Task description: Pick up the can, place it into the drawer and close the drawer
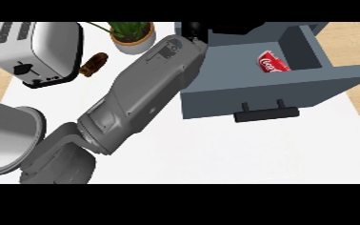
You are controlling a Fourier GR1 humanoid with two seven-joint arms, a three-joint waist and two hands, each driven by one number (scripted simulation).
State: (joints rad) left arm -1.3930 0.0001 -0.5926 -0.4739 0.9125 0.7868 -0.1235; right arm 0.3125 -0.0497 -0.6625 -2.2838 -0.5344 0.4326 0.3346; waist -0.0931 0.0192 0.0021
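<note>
The red cola can (273,62) lies on its side inside the open grey drawer (260,91), toward its right front. The drawer's black handle (265,113) faces me. My left forearm runs diagonally from the lower left up to the drawer's rear left corner. There my left hand (194,30) shows only as a black shape, partly cut by the view's top edge. It is apart from the can, to the can's left. My right hand does not show.
A silver toaster (38,52) stands at the back left, with a brown object (94,64) and a potted plant (134,37) beside it. A metal vessel (14,138) sits at the left edge. White counter (232,152) lies in front of the drawer.
</note>
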